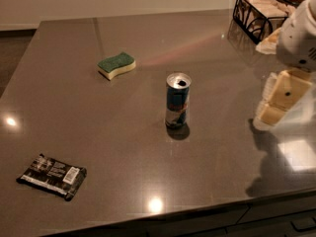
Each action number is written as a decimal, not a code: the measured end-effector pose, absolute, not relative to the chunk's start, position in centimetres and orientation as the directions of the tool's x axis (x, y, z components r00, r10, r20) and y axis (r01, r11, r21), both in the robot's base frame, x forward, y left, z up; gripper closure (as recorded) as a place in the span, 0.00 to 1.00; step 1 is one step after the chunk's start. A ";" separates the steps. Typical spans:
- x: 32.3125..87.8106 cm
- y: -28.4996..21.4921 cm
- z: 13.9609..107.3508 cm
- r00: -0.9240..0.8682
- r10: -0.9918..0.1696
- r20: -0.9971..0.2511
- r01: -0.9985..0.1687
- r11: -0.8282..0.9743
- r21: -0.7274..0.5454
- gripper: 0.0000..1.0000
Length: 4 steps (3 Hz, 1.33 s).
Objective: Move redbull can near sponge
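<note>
Table (pixel 98 147): dark grey, glossy top with a few bright light spots; it carries everything named below.
Gripper (pixel 269 114): pale cream, hanging from a white arm at the right edge, low over the right side of the table and touching nothing; I cannot tell whether its grip is released or clenched.
Basket (pixel 256 15): black wire, at the far right corner, beyond the gripper, with pale contents I cannot make out.
Wrapper (pixel 52 176): flat, black, lying near the front left corner, well apart from the rest.
Redbull can (pixel 177 101): upright near the middle of the table, open silver top facing up; it stands well to the left of the gripper, with bare table between them.
Sponge (pixel 116 65): green side up over pale yellow foam, lying flat farther back and to the left of the redbull can, apart from it.
</note>
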<state>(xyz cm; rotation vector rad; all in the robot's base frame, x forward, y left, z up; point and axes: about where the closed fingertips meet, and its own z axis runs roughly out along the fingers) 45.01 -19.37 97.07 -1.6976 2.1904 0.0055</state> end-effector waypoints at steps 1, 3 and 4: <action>47.6 -15.1 95.2 -0.162 -0.910 -0.381 -0.952 0.246 -0.183 0.00; 50.2 -11.4 92.8 -0.122 -0.890 -0.438 -0.967 0.206 -0.149 0.00; 50.6 -10.2 92.2 -0.112 -0.880 -0.461 -0.973 0.191 -0.128 0.00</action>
